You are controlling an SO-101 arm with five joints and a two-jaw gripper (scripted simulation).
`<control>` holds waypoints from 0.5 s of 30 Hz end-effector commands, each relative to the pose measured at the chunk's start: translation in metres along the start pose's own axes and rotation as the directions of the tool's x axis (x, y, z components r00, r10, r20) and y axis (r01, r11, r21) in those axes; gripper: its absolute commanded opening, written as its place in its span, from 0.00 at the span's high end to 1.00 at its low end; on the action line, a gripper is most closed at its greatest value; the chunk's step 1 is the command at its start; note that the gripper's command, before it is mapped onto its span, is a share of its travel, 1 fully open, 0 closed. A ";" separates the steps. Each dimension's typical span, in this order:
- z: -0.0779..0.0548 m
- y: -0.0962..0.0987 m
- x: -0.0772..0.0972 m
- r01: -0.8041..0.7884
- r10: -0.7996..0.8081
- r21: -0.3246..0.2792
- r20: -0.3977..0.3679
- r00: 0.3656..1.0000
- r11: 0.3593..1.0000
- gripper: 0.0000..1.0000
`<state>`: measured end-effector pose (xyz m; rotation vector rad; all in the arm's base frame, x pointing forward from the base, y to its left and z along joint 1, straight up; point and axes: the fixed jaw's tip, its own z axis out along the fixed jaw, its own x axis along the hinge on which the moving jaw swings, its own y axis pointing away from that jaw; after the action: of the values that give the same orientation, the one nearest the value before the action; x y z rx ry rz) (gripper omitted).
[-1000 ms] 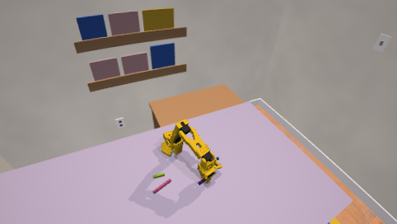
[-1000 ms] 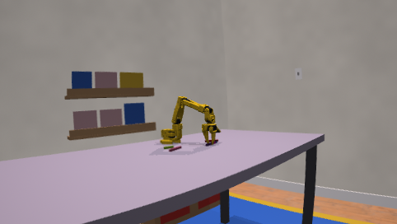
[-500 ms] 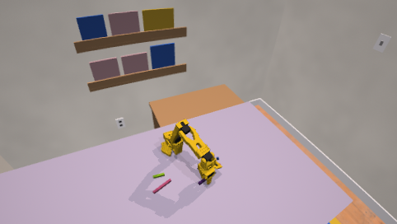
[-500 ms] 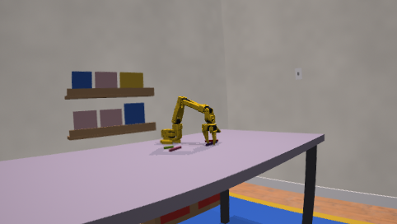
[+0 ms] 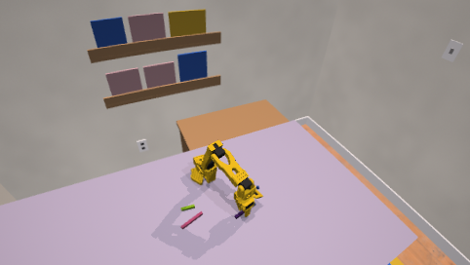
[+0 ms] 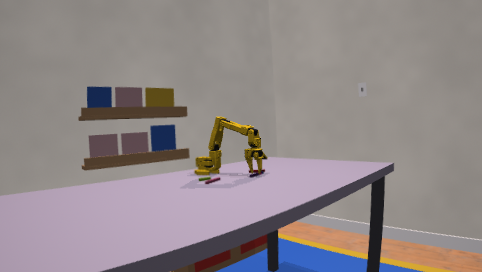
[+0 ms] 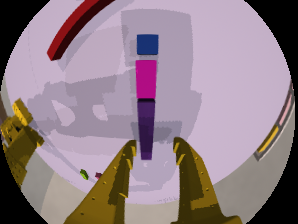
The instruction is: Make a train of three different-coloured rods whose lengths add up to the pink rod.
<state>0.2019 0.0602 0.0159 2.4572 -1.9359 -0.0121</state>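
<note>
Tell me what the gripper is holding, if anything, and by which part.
Nothing: the gripper stands open, with space either side of the slim purple rod.

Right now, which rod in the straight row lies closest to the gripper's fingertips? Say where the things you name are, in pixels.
The dark purple rod (image 5: 239, 214) (image 7: 146, 127): its near end lies by the fingertips, unlike the blue and magenta rods (image 7: 147, 44) (image 7: 146, 79).
</note>
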 end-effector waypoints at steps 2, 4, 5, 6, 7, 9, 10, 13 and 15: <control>-0.038 -0.018 0.000 0.001 -0.002 0.137 0.008 1.000 0.991 0.83; -0.045 -0.017 0.000 0.001 -0.002 0.137 0.008 1.000 0.991 0.83; -0.047 -0.017 0.000 0.001 -0.002 0.137 0.008 1.000 0.991 0.83; -0.047 -0.017 0.000 0.001 -0.002 0.137 0.008 1.000 0.991 0.83; -0.047 -0.017 0.000 0.001 -0.002 0.137 0.008 1.000 0.991 0.83; -0.053 -0.016 0.000 0.001 -0.002 0.137 0.008 1.000 0.991 0.83; -0.055 -0.015 0.000 0.001 -0.002 0.137 0.008 1.000 0.991 0.83; -0.060 -0.014 0.000 0.001 -0.002 0.137 0.008 1.000 0.991 0.83; -0.062 -0.013 0.000 0.001 -0.002 0.137 0.008 1.000 0.991 0.83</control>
<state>0.2048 0.0611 0.0502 2.4621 -1.9397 -0.0054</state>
